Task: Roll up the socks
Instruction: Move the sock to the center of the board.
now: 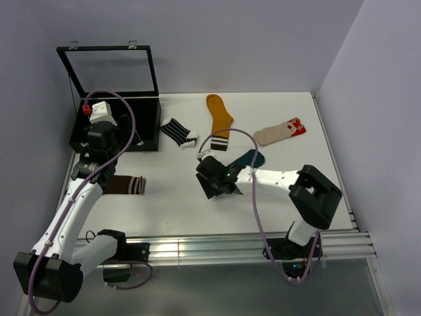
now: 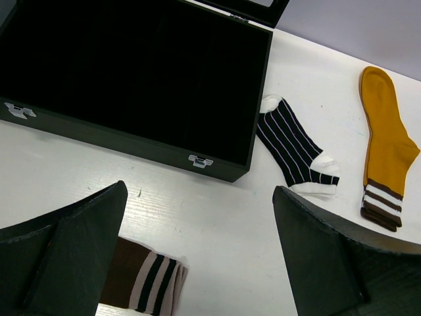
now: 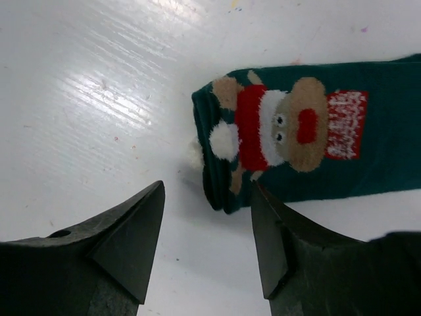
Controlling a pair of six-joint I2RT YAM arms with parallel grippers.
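Note:
A dark teal sock (image 3: 309, 145) with a red-and-white figure lies flat, mostly under my right arm (image 1: 252, 158). My right gripper (image 3: 207, 187) hangs low over its cuff end, open, with the cuff's corner between the fingertips and not pinched; from above this gripper (image 1: 214, 184) is mid-table. My left gripper (image 2: 198, 189) is wide open over bare table with nothing in it, near the box (image 1: 105, 143). A brown stripe-cuffed sock (image 2: 141, 283) lies under its left finger (image 1: 125, 185). The black-and-white striped sock (image 1: 179, 132), mustard sock (image 1: 220, 122) and beige sock (image 1: 279, 133) lie flat farther back.
An open black case (image 1: 118, 125) with its lid (image 1: 108, 69) raised stands at the back left; its dark inside (image 2: 131, 79) holds nothing. The striped sock (image 2: 296, 148) and mustard sock (image 2: 385, 148) lie right of it. Walls close the table at the back and right.

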